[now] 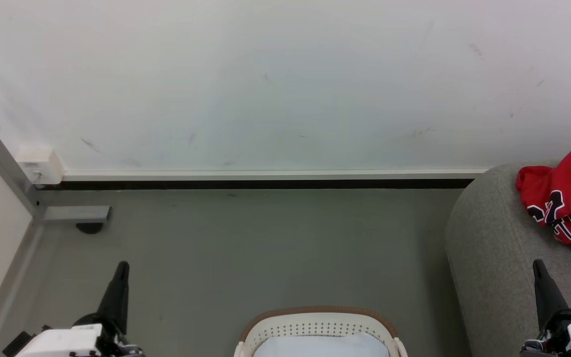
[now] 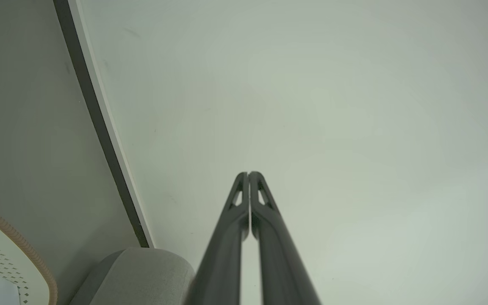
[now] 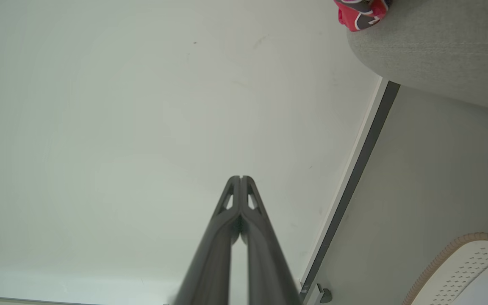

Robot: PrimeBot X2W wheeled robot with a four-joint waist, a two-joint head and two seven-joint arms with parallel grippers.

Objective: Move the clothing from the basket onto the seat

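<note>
Clothing (image 1: 565, 198) crumpled at far edge of seat (image 1: 493, 248), apart from basket (image 1: 315, 313); left end effector (image 1: 123, 266) and right end effector (image 1: 537, 264) clenched, empty.

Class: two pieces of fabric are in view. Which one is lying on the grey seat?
The red jersey with black-and-white markings, bunched on the grey seat. The plain pale blue-white cloth sits in the laundry basket instead.

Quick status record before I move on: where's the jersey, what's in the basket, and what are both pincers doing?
clothing: red jersey lies bunched on the seat, outside the basket
basket contents: pale cloth
left arm: left pincer shut, empty
right arm: right pincer shut, empty
task: looks done
</note>
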